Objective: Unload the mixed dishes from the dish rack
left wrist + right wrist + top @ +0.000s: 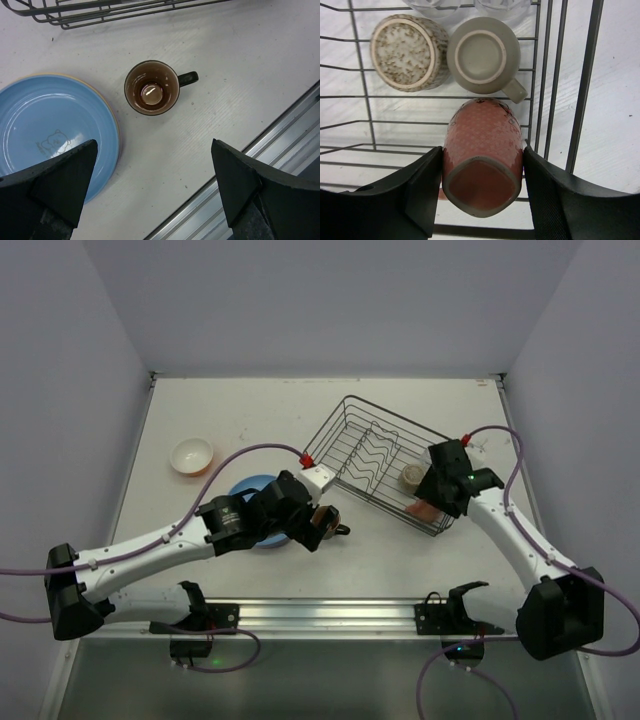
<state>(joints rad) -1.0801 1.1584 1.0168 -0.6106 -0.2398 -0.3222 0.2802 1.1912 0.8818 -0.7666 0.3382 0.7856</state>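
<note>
The right gripper (482,172) clamps its black fingers on a salmon-pink ceramic mug (482,145) lying inside the black wire dish rack (584,75). The left gripper (152,170) hangs wide open above an upright dark brown mug (151,88) on the white table (240,60), just beside a light blue round plate (45,130).

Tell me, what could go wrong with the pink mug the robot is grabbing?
The right gripper pinches the pink mug by its rounded sides, so it might slip and drop when lifted. The grey mug and the dish rack wires sit close beside it, so pulling it out could knock that mug or snag a wire.
</note>
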